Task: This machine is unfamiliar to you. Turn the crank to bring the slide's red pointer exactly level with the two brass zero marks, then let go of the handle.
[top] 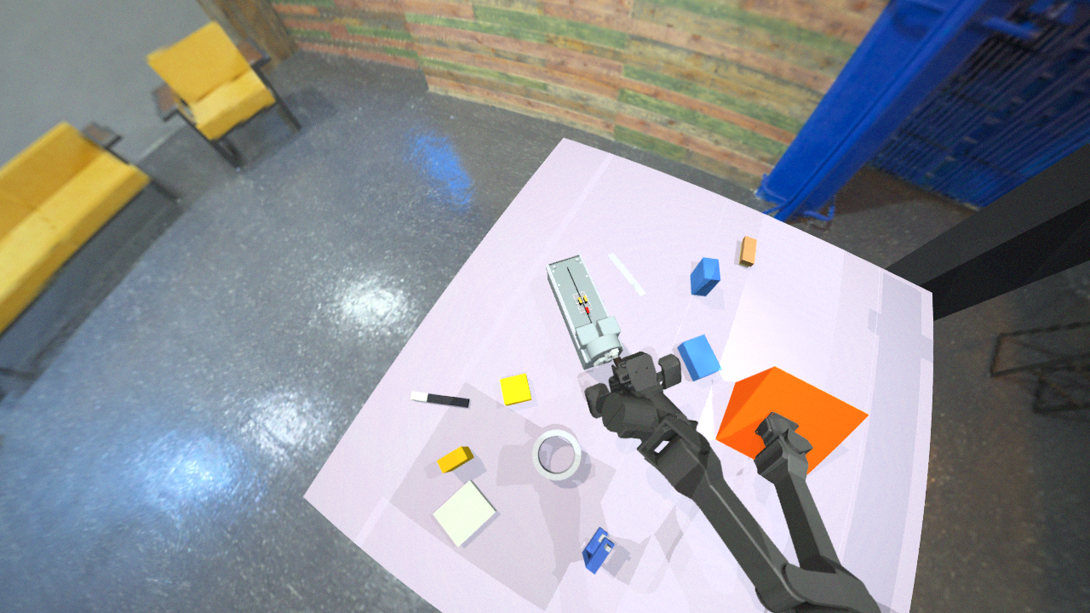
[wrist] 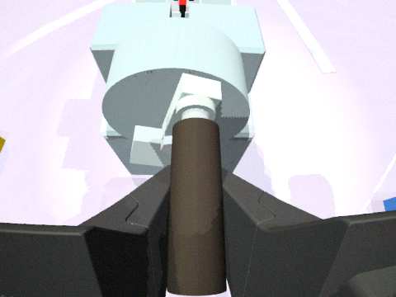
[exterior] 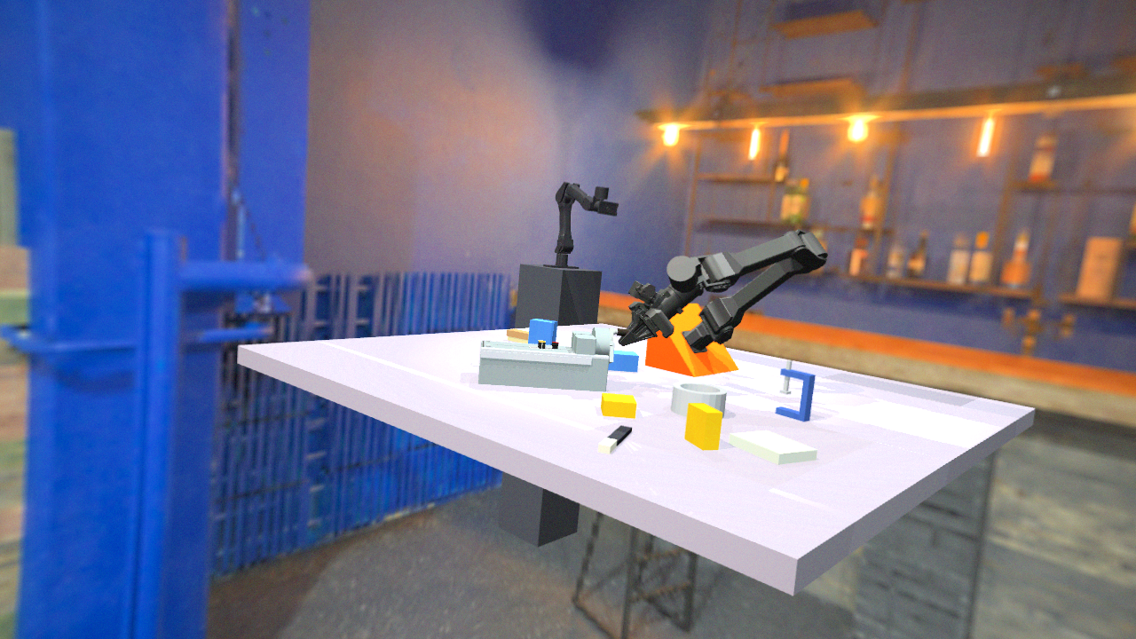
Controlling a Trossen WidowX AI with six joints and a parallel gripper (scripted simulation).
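Observation:
The grey machine [top: 565, 291] [exterior: 540, 373] stands on the table, its round crank housing [wrist: 177, 45] facing my arm. The red pointer [top: 588, 310] [exterior: 555, 344] [wrist: 182, 2] sits in the slot on the crank side of the brass marks [top: 582, 300] [exterior: 541, 343], a short way off level with them. The brass marks are outside the wrist view. My gripper [top: 616, 363] [exterior: 620, 342] [wrist: 192, 174] is shut on the dark brown crank handle [wrist: 196, 231], one finger on each side. The pale crank arm [wrist: 201, 86] slants from the handle's inner end down to the left; the handle hides part of it.
A blue block [top: 699, 358] [exterior: 625, 361] and an orange wedge [top: 827, 415] [exterior: 663, 355] stand near my arm. A yellow block [top: 515, 388] [exterior: 618, 405], a grey ring [top: 536, 455] [exterior: 698, 403] and a blue clamp [top: 594, 556] [exterior: 806, 397] stand on the other side. A white strip [top: 626, 274] lies beside the machine.

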